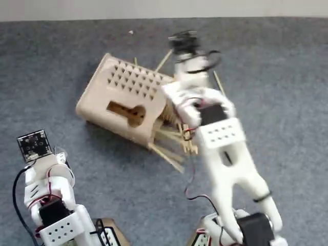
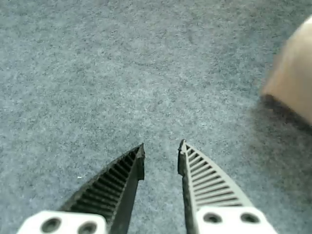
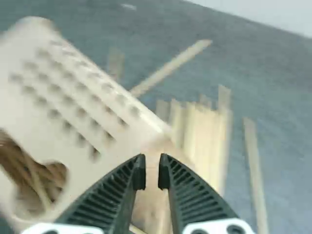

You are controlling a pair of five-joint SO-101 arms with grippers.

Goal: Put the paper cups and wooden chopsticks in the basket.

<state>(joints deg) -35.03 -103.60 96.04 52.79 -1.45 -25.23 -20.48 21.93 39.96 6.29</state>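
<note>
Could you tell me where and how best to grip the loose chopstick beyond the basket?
Likely mid-length on the chopstick, from straight above, the right pincer across it: it lies flat on the carpet, thin and long, one end near the basket.

Left arm [image 1: 51,189] is tucked in close to its own base at the near-left corner of the high view, folded up pretty tight, with the wrist camera board [image 1: 33,145] sitting on top facing up. Left gripper [image 2: 161,147] is aimed downward with a clear gap between the two ribbed fingers [image 2: 207,183], nothing between them.

Right arm [image 1: 230,164] is way more stretched out, reaching from its base at the near edge far forward and leaning a bit toward the left side, wrist bent over at the far end. Right gripper [image 3: 150,169] has its fingers [image 3: 187,195] almost together, just a thin slit between the tips.
</note>
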